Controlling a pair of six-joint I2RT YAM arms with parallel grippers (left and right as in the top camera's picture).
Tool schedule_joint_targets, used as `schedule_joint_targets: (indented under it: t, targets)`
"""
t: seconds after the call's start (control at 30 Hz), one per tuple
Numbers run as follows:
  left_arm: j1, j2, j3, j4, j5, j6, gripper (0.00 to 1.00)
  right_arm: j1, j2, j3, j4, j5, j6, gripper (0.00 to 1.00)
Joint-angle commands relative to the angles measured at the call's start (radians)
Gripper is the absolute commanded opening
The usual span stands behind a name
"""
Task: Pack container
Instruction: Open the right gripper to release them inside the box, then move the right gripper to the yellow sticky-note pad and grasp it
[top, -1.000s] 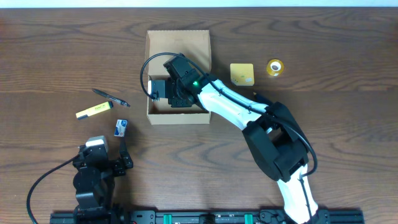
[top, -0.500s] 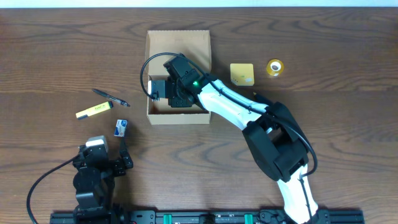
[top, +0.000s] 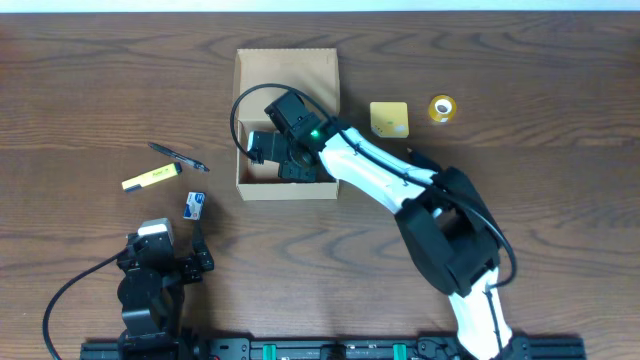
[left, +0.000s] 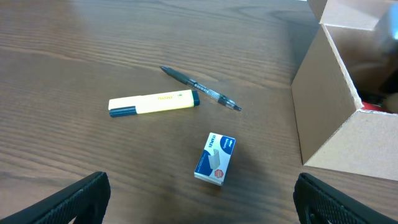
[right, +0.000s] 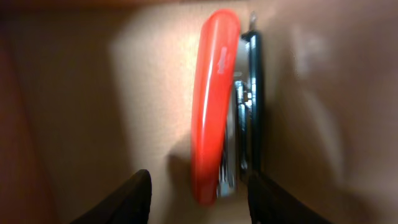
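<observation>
The container (top: 300, 75), a tan cardboard box with its flap lid open at the far side, stands at the middle back of the table; its near wall also shows in the left wrist view (left: 329, 130). My right gripper (top: 264, 150) reaches down inside it. In the right wrist view its fingers (right: 199, 186) are open around a red and black stapler (right: 214, 112) lying on the box floor, with a gap at the left finger. My left gripper (top: 190, 260) rests open and empty at the front left (left: 199, 218).
Left of the box lie a yellow highlighter (top: 150, 178) (left: 154, 102), a dark pen (top: 178, 157) (left: 200, 89) and a small blue staples box (top: 195, 206) (left: 215, 158). Right of the box are a yellow sticky-note pad (top: 389, 118) and a tape roll (top: 443, 108).
My right gripper has turned and shifted slightly inside the box. The left arm and the loose items have not moved.
</observation>
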Motion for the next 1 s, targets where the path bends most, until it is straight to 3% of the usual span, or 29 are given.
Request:
schedule_joint_targets:
  t: [0.0,0.3,0.5,0.73,0.97]
  targets:
    - [-0.004,-0.006,-0.017,0.000,-0.015,0.000,0.95,0.018,-0.091,0.015,-0.020,0.002,0.112,0.53]
    - [-0.004,-0.006,-0.017,0.000,-0.015,0.000,0.95,0.018,-0.214,0.015,-0.194,-0.005,0.312,0.55]
    - [-0.004,-0.006,-0.017,0.000,-0.015,0.000,0.95,0.017,-0.268,0.015,-0.303,-0.005,0.344,0.54]
    - [-0.004,-0.006,-0.017,0.000,-0.015,0.000,0.95,-0.012,-0.333,0.015,-0.336,-0.005,0.442,0.52]
    - [-0.004,-0.006,-0.017,0.000,-0.015,0.000,0.95,-0.132,-0.436,0.015,-0.338,-0.004,0.519,0.56]
